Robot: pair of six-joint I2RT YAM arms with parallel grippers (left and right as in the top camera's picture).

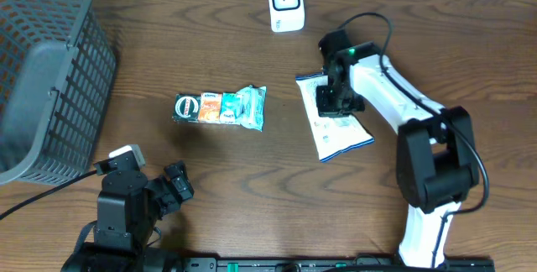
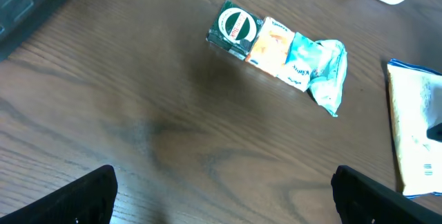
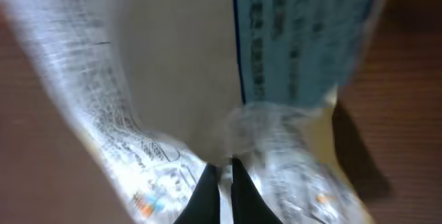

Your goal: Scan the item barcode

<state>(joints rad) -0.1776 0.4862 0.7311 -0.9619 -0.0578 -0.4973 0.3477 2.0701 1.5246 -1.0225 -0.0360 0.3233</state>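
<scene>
Jaws on your right arm are pinched shut on the packet (image 1: pixel 344 138); those on your left arm stand wide with nothing between them.

Overhead, you see the packet, white with blue print, on the table (image 1: pixel 210 45) right of centre, with the right jaws pressed onto its upper part. The scanner (image 1: pixel 285 3) stands at the far edge, up and left of the packet and apart from it. A snack pack (image 1: pixel 220 107) lies mid-table, left of the packet and not touching it. A grey basket (image 1: pixel 50 79) fills the left edge. Your left jaws sit at the near left, well apart from every item.

From your left wrist, the two dark fingers (image 2: pixel 76 200) show at the bottom corners with bare table between them. The snack pack (image 2: pixel 276 51) lies ahead, and the packet (image 2: pixel 414 134) is cut off at the right edge.

From your right wrist, the fingers (image 3: pixel 207 196) meet with a fold of the packet's (image 3: pixel 173 58) crinkled film nipped between them. Its print is too blurred to read.
</scene>
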